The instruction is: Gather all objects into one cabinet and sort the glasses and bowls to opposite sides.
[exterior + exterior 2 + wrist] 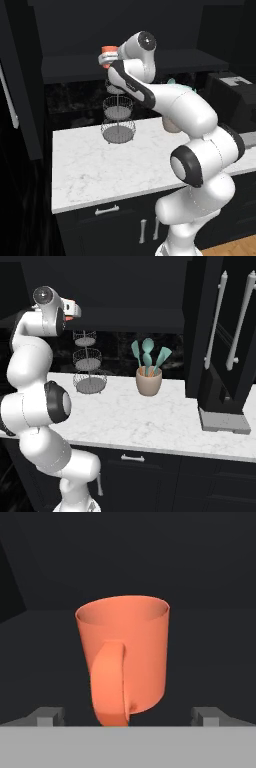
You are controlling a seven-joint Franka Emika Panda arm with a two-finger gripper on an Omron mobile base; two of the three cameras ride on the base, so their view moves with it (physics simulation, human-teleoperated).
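the gripper (128, 717) stands wide apart, its two finger tips (49, 716) well out to either side of the orange cup (125, 662), touching neither wall. the cup sits upright on the black shelf board (210, 642) inside the dark cabinet (150, 552), handle turned toward the hand, with bare shelf on both sides of it and dark space behind.

from the left base view the cup (109, 50) peeks out above the wrist at the shelf's front edge (70, 67). below, the tiered wire basket (118, 117) stands near the back of the white marble counter (85, 165). the tan crock with teal utensils (148, 378) stands apart to its right, with open marble between them.
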